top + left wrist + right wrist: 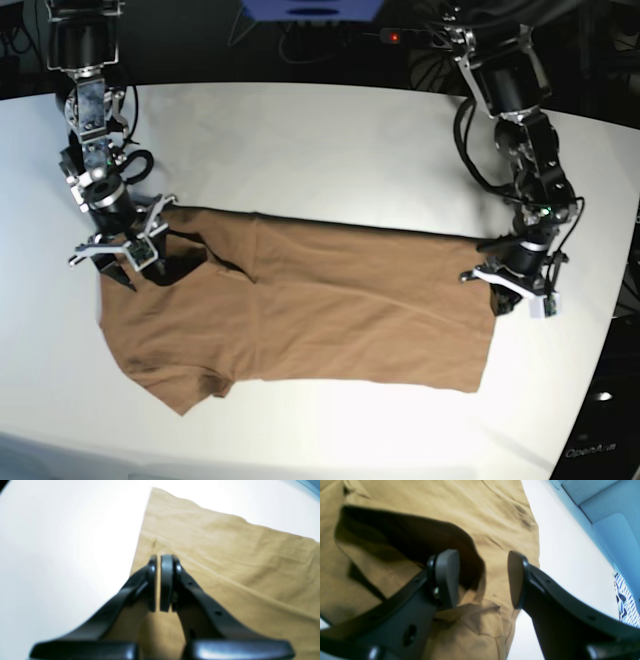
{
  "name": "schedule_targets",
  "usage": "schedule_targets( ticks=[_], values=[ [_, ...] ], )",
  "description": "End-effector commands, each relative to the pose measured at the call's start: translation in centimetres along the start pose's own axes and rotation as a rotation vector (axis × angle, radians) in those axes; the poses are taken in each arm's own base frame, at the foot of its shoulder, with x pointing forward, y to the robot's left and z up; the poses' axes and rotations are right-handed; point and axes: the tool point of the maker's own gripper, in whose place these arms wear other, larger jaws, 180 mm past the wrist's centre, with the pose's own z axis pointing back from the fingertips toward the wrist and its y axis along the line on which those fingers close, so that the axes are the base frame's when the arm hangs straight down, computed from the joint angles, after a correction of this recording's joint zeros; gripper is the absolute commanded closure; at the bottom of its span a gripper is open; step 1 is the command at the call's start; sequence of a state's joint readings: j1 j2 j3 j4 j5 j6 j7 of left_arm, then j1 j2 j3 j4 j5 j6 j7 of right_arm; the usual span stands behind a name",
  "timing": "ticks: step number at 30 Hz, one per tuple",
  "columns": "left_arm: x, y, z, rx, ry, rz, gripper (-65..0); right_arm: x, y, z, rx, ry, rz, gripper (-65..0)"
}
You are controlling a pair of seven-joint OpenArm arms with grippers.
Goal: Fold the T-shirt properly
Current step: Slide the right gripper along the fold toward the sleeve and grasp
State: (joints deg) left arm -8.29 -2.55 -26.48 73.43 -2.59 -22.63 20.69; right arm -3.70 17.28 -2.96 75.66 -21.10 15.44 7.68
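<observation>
So the brown T-shirt [300, 310] is lying partly spread out, its left end rumpled and gaping open, on the white table [320, 140], stretched sideways across the middle, collar end on the left of the base view and hem on the right. The right gripper [482, 577] is hovering over the collar end at the far-left corner of the shirt, jaws standing wide apart with nothing between them but cloth underneath. The left gripper [160, 582] is sitting over the hem's far-right corner, pads pressed nearly together with just a sliver of gap. Can't honestly tell if it's pinching any fabric, the wrist view is too blurry.
</observation>
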Motion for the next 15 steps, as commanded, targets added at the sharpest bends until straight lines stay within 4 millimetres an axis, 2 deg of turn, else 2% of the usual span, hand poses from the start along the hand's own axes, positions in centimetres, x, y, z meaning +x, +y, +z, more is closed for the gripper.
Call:
schedule_targets(
  ticks=[1,3,8,11,13,15],
  values=[
    [1.2,-0.7,0.0,-0.024,-0.044,0.000,-2.5,1.4,-1.8,-0.2,-0.042,-0.049,0.014,-31.5],
    [0.5,-0.6,0.3,-0.020,-0.030,-0.003,-2.5,1.7,-2.1,-0.3,-0.047,-0.055,0.015,-31.5],
    [-0.6,-0.2,0.8,-0.013,0.051,-0.022,-2.5,3.0,-4.3,-1.0,-0.097,-0.083,0.008,-31.3],
    [0.2,-0.3,1.4,-0.009,0.076,-0.050,-2.5,4.1,-5.7,-1.4,-0.133,-0.110,-0.037,-31.3],
    [1.2,-0.5,1.9,-0.006,0.077,-0.071,-2.6,5.5,-7.2,-2.0,-0.158,-0.142,-0.051,-31.3],
    [2.5,-0.7,2.2,-0.003,0.066,-0.088,-2.6,6.4,-7.8,-2.3,-0.140,-0.162,-0.057,-31.3]
  ],
)
